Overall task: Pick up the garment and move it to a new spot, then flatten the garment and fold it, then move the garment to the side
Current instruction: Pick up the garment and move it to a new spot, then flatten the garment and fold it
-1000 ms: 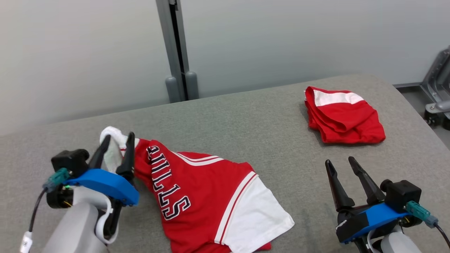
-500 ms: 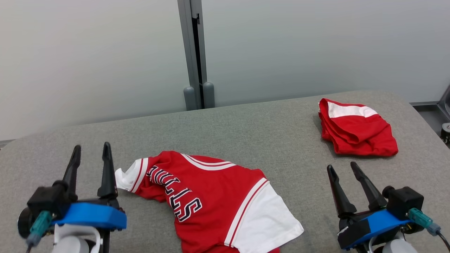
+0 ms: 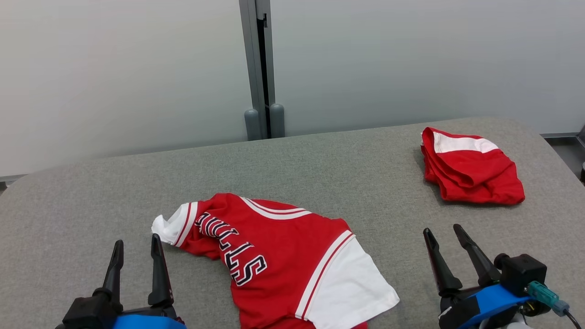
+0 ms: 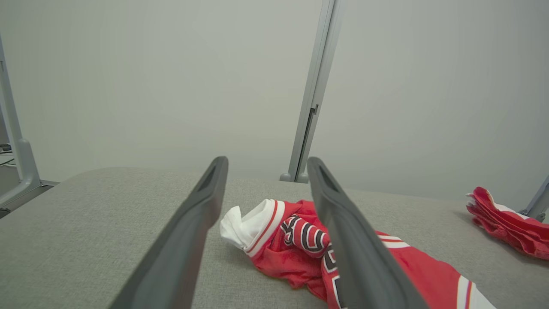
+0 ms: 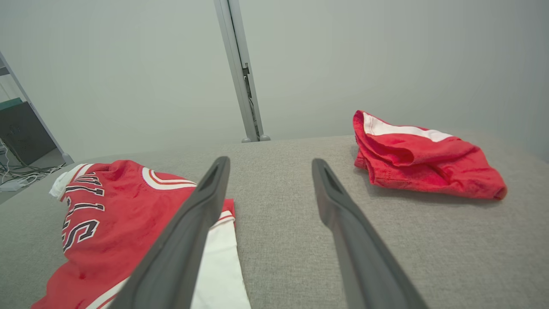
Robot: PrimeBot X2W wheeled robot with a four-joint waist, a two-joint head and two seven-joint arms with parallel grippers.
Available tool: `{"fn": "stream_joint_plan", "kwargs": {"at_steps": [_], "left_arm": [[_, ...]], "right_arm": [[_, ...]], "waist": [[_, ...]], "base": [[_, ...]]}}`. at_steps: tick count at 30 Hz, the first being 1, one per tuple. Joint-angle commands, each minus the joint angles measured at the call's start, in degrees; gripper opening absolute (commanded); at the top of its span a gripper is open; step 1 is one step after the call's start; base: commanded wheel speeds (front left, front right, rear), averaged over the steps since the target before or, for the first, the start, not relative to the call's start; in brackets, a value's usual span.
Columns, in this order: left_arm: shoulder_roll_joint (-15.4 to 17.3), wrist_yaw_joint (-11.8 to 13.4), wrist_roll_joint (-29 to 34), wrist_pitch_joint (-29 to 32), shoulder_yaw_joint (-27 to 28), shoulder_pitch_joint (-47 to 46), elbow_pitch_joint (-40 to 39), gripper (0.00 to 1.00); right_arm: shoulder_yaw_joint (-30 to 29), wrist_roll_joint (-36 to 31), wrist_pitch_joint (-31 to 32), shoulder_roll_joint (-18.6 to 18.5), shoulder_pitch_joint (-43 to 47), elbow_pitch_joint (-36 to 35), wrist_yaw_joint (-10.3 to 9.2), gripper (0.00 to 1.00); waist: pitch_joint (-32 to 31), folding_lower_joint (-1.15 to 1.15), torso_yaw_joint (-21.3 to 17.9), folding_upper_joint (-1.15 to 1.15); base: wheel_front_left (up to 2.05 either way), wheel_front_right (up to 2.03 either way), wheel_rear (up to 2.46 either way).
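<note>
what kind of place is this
Likely a robotics lab or test room: a grey fabric-covered table, bare pale wall panels with a metal post, and loose cables off to one side.

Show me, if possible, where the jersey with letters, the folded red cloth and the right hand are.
jersey with letters point(image 3: 283, 256): head view, red cloth just right of the letters.
folded red cloth point(image 3: 475, 176): head view, middle of its top layer.
right hand point(image 3: 442, 228): head view, midway between its two open fingertips.

Red-and-white jersey point(image 3: 274, 256) lies rumpled, apparently unfolded, on the grey table point(image 3: 320, 173).
</note>
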Motion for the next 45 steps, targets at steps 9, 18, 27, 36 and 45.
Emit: {"fn": "stream_joint_plan", "kwargs": {"at_steps": [9, 18, 27, 36, 45], "left_arm": [[-1.9, -3.1, 3.0, -0.2, 2.6, -0.9, 1.6, 1.00], [-2.6, -5.1, 4.3, -0.2, 1.7, -2.6, 3.5, 1.00], [-2.9, -5.5, 4.7, -0.2, -0.7, -6.7, 4.0, 1.00], [-3.0, -4.3, 2.7, -0.2, -3.3, -10.0, 3.9, 1.00], [-3.0, -3.1, 1.5, -0.2, -4.2, -11.0, 3.6, 1.00]], "right_arm": [[1.1, 0.4, -0.2, -0.7, -0.9, 0.8, 0.00, 1.00], [8.9, 2.3, 1.5, -2.7, -7.9, 8.5, 0.00, 1.00], [21.3, 12.3, 13.7, -5.2, -25.5, 21.3, 0.00, 1.00], [29.5, 19.9, 22.6, -7.1, -37.1, 30.4, 0.00, 1.00], [37.1, 27.9, 29.1, -8.8, -40.4, 32.8, 0.00, 0.84]], "waist": [[-0.1, 0.00, 0.2, 0.00], [1.5, 0.00, 2.7, 0.00], [9.0, 0.00, 11.1, 0.00], [13.6, 0.00, 16.9, 0.00], [15.0, 0.00, 19.5, 0.00]], "base": [[0.00, 0.00, 0.00], [0.00, 0.00, 0.00], [0.00, 0.00, 0.00], [0.00, 0.00, 0.00], [0.00, 0.00, 0.00]]}}
